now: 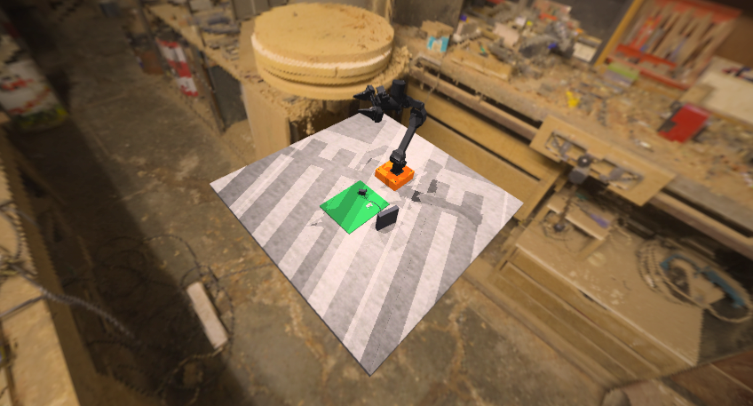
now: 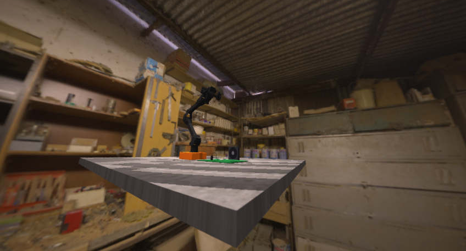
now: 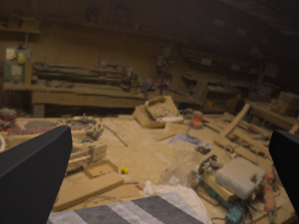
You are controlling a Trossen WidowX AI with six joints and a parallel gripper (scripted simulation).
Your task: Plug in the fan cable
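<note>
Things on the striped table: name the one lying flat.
The green board. It lies flat on the table, while the black fan stands upright beside it and the orange base is blocky.
</note>
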